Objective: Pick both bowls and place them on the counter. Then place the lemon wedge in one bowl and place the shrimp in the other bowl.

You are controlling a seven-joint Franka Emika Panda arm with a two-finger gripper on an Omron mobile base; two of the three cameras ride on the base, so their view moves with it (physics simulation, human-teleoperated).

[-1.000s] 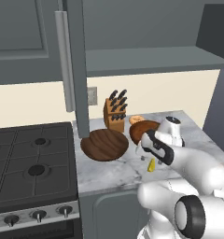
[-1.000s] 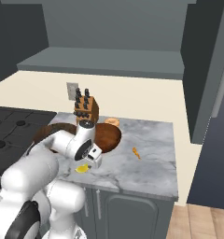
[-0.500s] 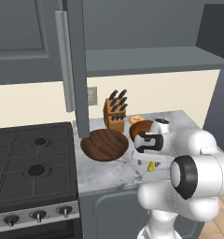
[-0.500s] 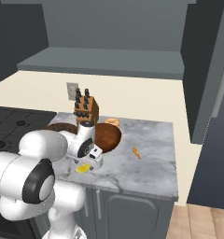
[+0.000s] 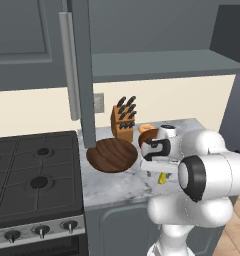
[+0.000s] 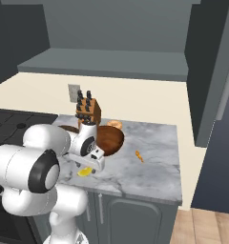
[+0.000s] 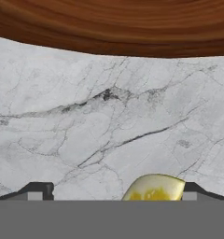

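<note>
On the marbled counter (image 5: 117, 186) (image 6: 157, 169) the wide dark brown bowl (image 5: 112, 155) rests beside the stove. To its right, the smaller reddish-brown bowl (image 5: 147, 136) (image 6: 111, 138) stands partly behind my hand. The pale orange shrimp (image 5: 145, 128) (image 6: 114, 124) lies just behind that bowl. My gripper (image 5: 159, 172) (image 6: 86, 167) (image 7: 114, 193) points down, open, over the yellow lemon wedge (image 5: 162, 178) (image 6: 84, 172) (image 7: 153, 189). In the hand view the wedge lies between the fingertips, close to the right one. A brown wooden bowl's side (image 7: 112, 23) crosses the top of that view; which bowl I cannot tell.
A knife block (image 5: 123, 120) (image 6: 88, 110) stands at the back by the wall. The black gas stove (image 5: 32, 170) (image 6: 16, 125) borders the counter's left end. A small orange scrap (image 6: 139, 156) lies mid-counter. A tall grey cabinet door edge (image 5: 82, 75) hangs above the wide bowl.
The arm's upper links have swung round in front of the base cameras. The hand has stayed low over the lemon wedge with its jaws open. Bowls and shrimp have not moved.
</note>
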